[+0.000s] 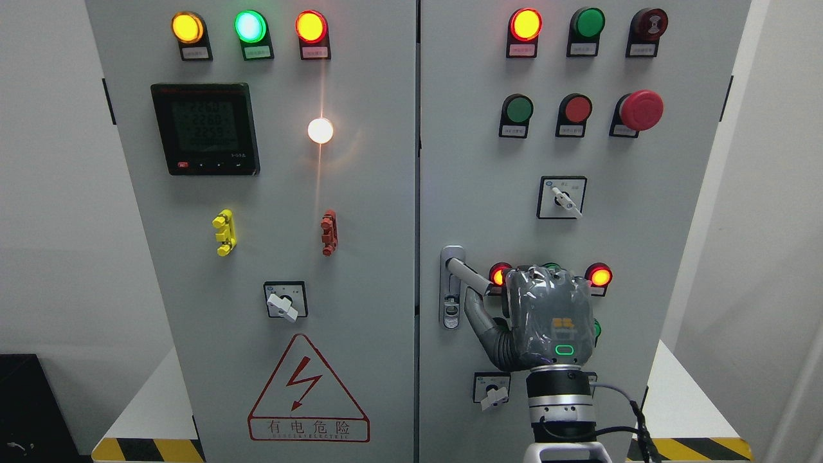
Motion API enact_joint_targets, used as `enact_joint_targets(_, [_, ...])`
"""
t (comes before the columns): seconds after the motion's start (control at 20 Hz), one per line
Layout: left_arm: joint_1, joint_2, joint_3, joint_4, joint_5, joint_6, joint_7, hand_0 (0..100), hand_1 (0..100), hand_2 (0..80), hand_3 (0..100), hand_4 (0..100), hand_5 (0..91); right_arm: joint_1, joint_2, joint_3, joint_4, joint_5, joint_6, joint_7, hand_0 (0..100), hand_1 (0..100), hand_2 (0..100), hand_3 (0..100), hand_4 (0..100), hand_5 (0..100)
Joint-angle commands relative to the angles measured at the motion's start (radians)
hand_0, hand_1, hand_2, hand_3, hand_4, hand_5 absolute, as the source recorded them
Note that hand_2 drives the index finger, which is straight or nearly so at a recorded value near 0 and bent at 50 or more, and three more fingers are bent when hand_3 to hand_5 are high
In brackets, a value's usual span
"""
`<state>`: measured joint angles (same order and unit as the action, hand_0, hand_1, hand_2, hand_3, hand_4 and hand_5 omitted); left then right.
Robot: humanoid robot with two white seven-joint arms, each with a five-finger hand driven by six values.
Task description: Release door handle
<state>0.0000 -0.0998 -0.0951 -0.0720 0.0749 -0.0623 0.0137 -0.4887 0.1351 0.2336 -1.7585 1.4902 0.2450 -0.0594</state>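
Even, bright, diffuse lighting; frame sharp throughout. White round indicator lamp (320, 130) on the grey metal cabinet door (360, 270) blooms, with a vertical flare streak. Soft shadows only. Cabinet sides lean inward toward the bottom of the frame.

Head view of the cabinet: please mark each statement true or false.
1. The right hand is at the door handle. True.
2. The door handle sits on the left door. False: it sits on the right door, near its left edge.
3. The digital meter is on the left door. True.
4. The warning triangle is at the top of the right door. False: it is low on the left door.
5. Both arms show. False: only the right arm shows.
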Motion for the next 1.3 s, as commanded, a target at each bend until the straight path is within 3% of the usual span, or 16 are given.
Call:
enact_joint_targets(0.0, [0.017, 0.0, 0.0, 0.0, 0.0, -0.001, 0.0, 12, 56, 0.0, 0, 0, 0.0, -0.002, 0.001, -0.002, -0.003, 0.001, 0.002, 0.0, 49, 32, 94, 100, 100, 100])
enact_joint_targets(1.25, [0.017, 0.0, 0.0, 0.0, 0.0, -0.001, 0.0, 12, 56, 0.0, 0, 0, 0.0, -0.004, 0.003, -0.007, -0.003, 0.001, 0.002, -0.007, 49, 31, 94, 100, 100, 100])
